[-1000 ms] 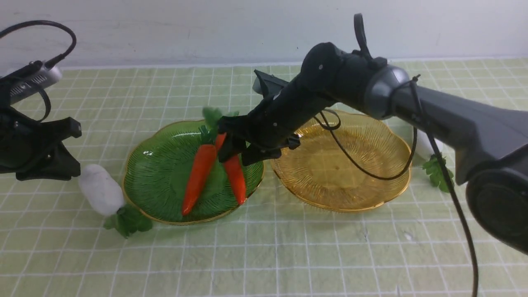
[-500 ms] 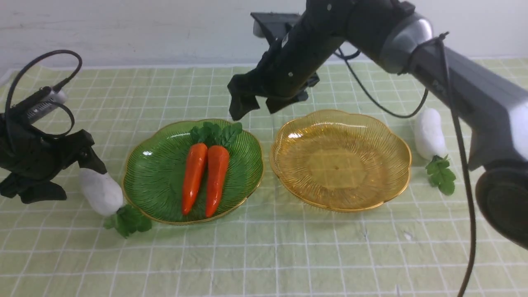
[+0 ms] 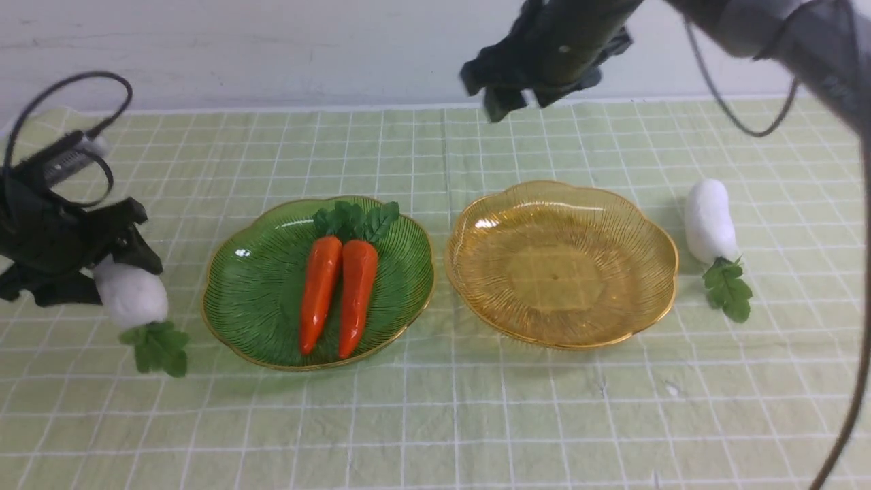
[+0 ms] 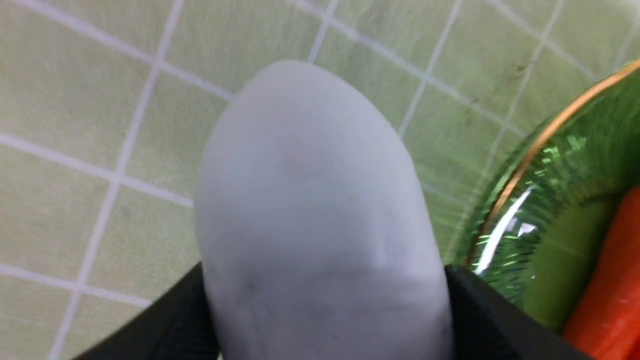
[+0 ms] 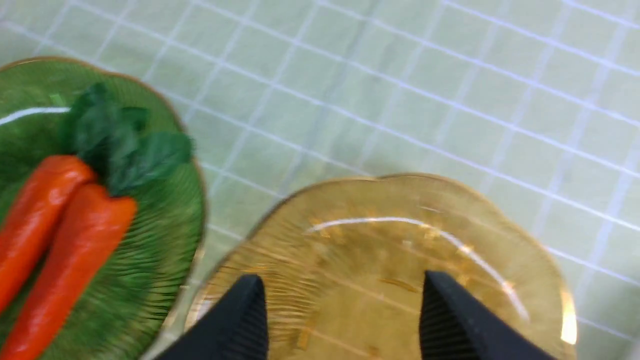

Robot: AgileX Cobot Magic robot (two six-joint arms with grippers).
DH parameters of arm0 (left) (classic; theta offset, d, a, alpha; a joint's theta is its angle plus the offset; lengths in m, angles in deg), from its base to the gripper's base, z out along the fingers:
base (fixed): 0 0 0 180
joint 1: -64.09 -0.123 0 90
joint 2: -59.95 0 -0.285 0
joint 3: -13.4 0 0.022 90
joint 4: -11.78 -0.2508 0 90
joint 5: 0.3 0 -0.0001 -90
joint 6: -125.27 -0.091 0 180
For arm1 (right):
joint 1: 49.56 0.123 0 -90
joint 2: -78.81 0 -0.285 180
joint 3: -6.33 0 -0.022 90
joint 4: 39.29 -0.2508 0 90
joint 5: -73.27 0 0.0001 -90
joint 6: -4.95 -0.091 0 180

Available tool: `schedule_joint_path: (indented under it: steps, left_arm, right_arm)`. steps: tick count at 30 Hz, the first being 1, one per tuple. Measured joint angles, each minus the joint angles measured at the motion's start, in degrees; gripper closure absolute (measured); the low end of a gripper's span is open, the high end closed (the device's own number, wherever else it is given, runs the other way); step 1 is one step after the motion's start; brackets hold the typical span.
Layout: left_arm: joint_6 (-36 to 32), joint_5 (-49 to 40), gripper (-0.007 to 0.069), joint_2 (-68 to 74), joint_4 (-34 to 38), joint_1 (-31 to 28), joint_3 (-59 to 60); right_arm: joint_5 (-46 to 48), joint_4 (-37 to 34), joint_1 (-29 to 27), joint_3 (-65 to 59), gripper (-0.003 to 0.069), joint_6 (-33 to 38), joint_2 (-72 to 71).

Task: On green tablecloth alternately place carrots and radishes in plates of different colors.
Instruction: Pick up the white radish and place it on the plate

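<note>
Clamped on a white radish (image 3: pixel 129 296), the left gripper (image 3: pixel 109 275) sits at the left side of the tablecloth (image 3: pixel 435 422), just beside the green plate (image 3: pixel 258 286). Its two black fingers (image 4: pixel 165 330) press against opposite sides of the radish body, as the left wrist view (image 4: pixel 315 200) shows close up. The radish is tilted, with its rounded white end up in the gripper and its green leaf tuft (image 3: pixel 160 347) hanging down toward the cloth. Whether the leaves touch the cloth cannot be told.

Two carrots lie side by side in the green plate, touching only near their leafy ends. One (image 3: pixel 320 292) is on the left and one (image 3: pixel 357 296) on the right. Their leafy tops point toward the far rim and their tips toward the near rim.

The amber plate (image 3: pixel 558 272) stands just right of the green one, their rims almost meeting, and it holds nothing. The other radish (image 3: pixel 709 221) lies on the cloth near the amber plate's right rim, leaves (image 3: pixel 728 289) pointing to the near side.

The right gripper (image 3: pixel 507 88) hangs high over the far part of the cloth, against the pale wall (image 3: pixel 272 47). Its fingers (image 5: pixel 240 320) are spread apart with nothing between them, and the right wrist view looks down past them onto the amber plate (image 5: pixel 400 250) and part of the green plate (image 5: pixel 160 260).
</note>
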Motion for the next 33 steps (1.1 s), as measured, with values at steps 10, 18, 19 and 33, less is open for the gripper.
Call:
schedule_joint_path:
  steps: [10, 18, 19, 33]
  left_arm:
    - [-10.4, -3.5, 0.0139, -3.6, 12.4, 16.8, -15.6]
    - [-11.3, 7.6, 0.0139, 9.2, 15.0, 37.1, -21.4]
    - [-11.4, 8.5, 0.0139, 10.3, 15.0, 38.2, -21.7]
    - [-9.9, 7.3, -0.0054, 21.1, 14.9, 40.6, -27.4]
  right_arm:
    - [-0.1, -3.6, -20.8, -13.7, 0.0492, -5.5, -4.8]
    - [-0.6, -11.0, -25.9, -15.7, 0.0204, -2.4, 3.0]
    - [-1.0, -11.6, -25.8, -15.7, 0.0165, -1.7, 4.1]
    - [-5.5, -10.2, -24.8, -15.6, 0.0223, -0.7, 12.0]
